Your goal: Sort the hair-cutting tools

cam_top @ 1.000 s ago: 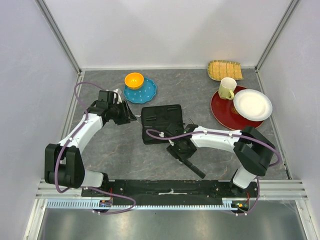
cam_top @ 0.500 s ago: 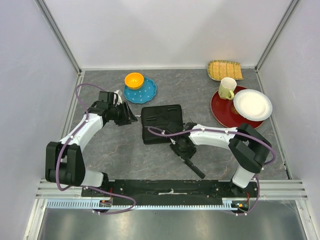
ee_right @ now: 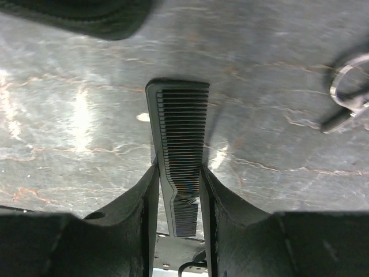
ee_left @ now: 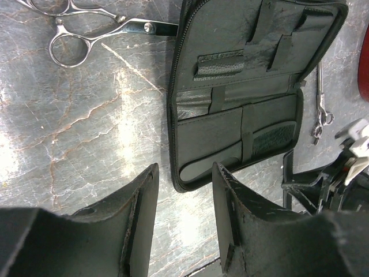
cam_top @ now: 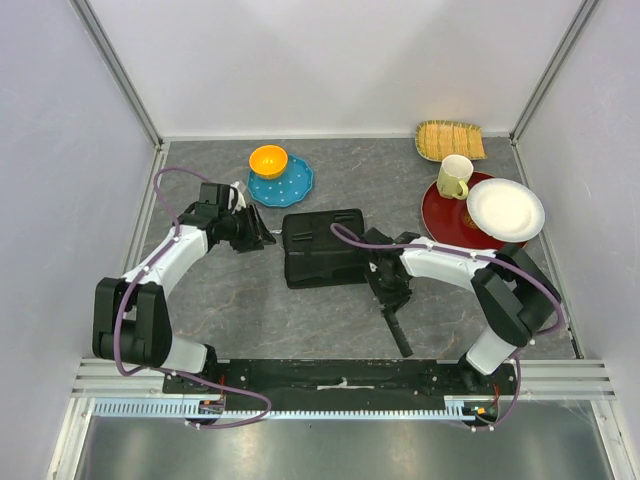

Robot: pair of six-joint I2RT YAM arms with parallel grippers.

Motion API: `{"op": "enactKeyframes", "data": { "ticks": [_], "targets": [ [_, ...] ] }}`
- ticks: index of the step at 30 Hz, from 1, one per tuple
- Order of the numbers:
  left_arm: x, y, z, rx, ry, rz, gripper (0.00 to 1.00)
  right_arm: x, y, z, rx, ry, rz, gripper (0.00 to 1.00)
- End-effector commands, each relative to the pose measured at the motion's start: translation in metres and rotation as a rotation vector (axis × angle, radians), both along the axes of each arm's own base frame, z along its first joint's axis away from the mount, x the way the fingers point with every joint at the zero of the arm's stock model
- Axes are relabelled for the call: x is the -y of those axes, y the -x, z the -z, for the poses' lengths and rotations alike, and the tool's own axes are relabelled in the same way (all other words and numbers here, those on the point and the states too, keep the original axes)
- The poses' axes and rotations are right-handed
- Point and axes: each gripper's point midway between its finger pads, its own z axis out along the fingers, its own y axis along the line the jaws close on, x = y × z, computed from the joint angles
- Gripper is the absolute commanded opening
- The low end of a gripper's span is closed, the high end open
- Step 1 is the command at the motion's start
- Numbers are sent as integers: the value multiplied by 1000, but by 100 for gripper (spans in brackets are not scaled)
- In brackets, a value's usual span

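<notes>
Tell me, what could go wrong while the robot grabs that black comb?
The right tool squeezes the comb only by its thin edges, so it could twist or slip out when lifted. A pair of scissors lies close by, so a swinging comb might bump it.

An open case [ee_left: 242, 23] lies on the bench [ee_left: 86, 133] toward one o'clock. Scissors [ee_left: 86, 32] at eleven touch its edge, second scissors [ee_left: 320, 109] at three. The claw [ee_left: 184, 231] gapes empty at six.

I see a black comb [ee_right: 181, 150] lying flat at five o'clock from centre. Silver scissors [ee_left: 86, 29] lie at nine, another pair [ee_left: 321, 109] at three.
</notes>
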Motion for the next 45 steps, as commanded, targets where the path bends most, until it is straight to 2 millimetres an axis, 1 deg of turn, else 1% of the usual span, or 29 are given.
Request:
{"op": "enactKeyframes", "data": {
  "ticks": [1, 5, 9, 11, 12, 13, 15, 18, 20, 23, 26, 30, 35, 38, 41, 45],
  "targets": [
    [3, -5, -1, 12, 28, 6, 49, 43, -11, 26, 45, 133, 138, 38],
    [4, -5, -1, 11, 27, 9, 49, 38, -27, 20, 96, 117, 184, 40],
    [3, -5, 0, 8, 25, 8, 49, 34, -37, 14, 131, 109, 234, 41],
    [3, -5, 0, 10, 26, 7, 49, 32, -41, 8, 149, 92, 247, 46],
    [3, -5, 0, 10, 26, 7, 49, 31, -42, 7, 151, 87, 252, 47],
    [4, -4, 0, 8, 27, 10, 49, 31, -42, 5, 150, 87, 256, 52],
    [4, -4, 0, 9, 27, 11, 49, 30, -42, 2, 155, 81, 255, 55],
    [4, -4, 0, 7, 28, 10, 49, 31, -37, 3, 133, 78, 243, 57],
    [4, -4, 0, 6, 30, 11, 49, 30, -29, 5, 103, 67, 235, 57],
    [4, -4, 0, 9, 28, 10, 49, 28, -16, 11, 51, 41, 231, 55],
    [4, -3, 1, 3, 29, 11, 49, 30, -5, 19, 13, 32, 241, 54],
    [4, -3, 2, 0, 30, 12, 49, 29, 6, 29, -21, 15, 251, 45],
    [5, -2, 3, -4, 32, 16, 49, 29, 6, 34, -23, 17, 261, 36],
    [5, -2, 3, -5, 33, 15, 49, 29, 5, 34, -25, 24, 260, 34],
    [5, -2, 3, -5, 35, 18, 49, 28, 1, 30, -12, 22, 261, 33],
    [6, -1, 3, -6, 40, 20, 49, 22, -10, 20, 24, 1, 260, 32]
  ]
}}
